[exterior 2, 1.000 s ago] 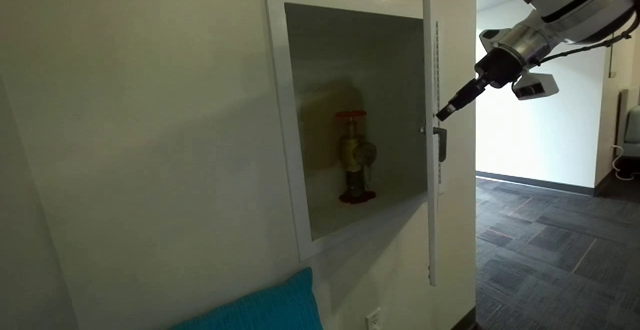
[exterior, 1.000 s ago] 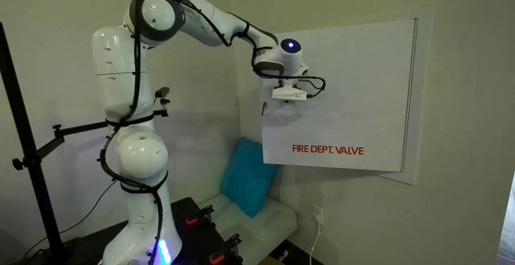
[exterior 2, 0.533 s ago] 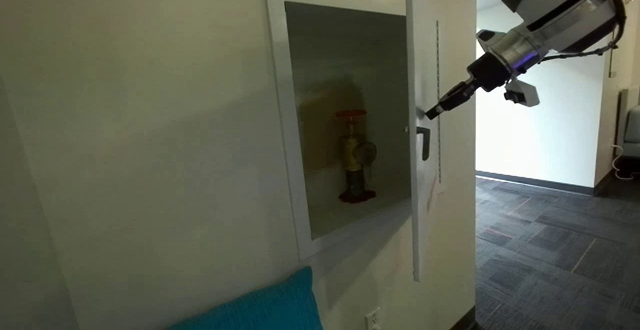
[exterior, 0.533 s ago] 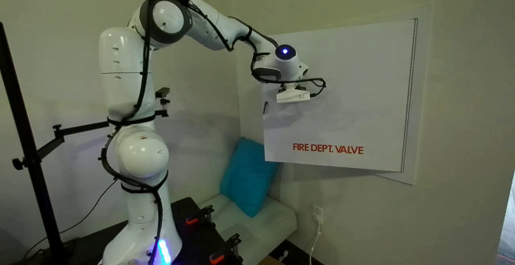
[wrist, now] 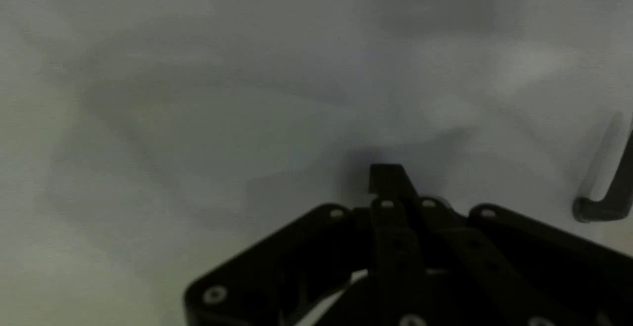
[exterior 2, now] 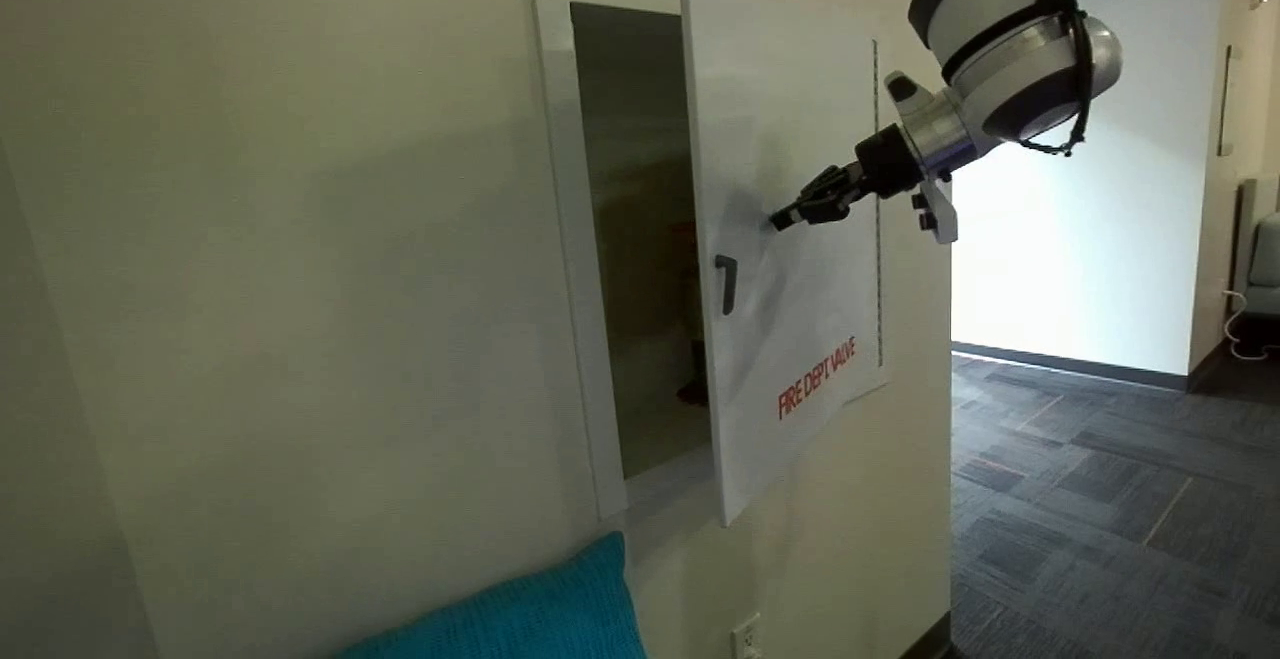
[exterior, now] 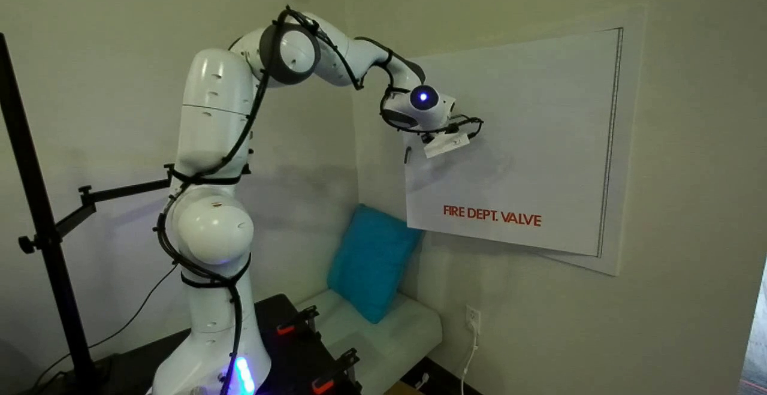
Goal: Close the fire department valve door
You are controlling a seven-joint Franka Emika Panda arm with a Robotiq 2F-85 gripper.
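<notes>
The fire department valve door [exterior: 521, 143] is a large white panel with red lettering, hinged at its side and partly open. In an exterior view [exterior 2: 800, 279] its free edge stands out from the white cabinet frame [exterior 2: 570, 239], leaving a dark gap. Its dark latch handle [exterior 2: 727, 284] also shows at the right of the wrist view [wrist: 610, 205]. My gripper [exterior 2: 782, 220] is shut and empty, its tips at the door's outer face, beside and above the handle. In the wrist view the closed fingers [wrist: 393, 182] appear to touch the panel.
The red-handled valve is mostly hidden behind the door. A blue cushion [exterior: 374, 263] leans on a pale bench [exterior: 389, 335] below. A wall outlet [exterior: 473, 317] with a white cord is under the door. A black camera stand [exterior: 45, 203] rises behind the arm.
The door has swung toward its frame, narrowing the opening and covering most of the valve. My arm has reached forward with it, the shut fingertips staying at its outer face.
</notes>
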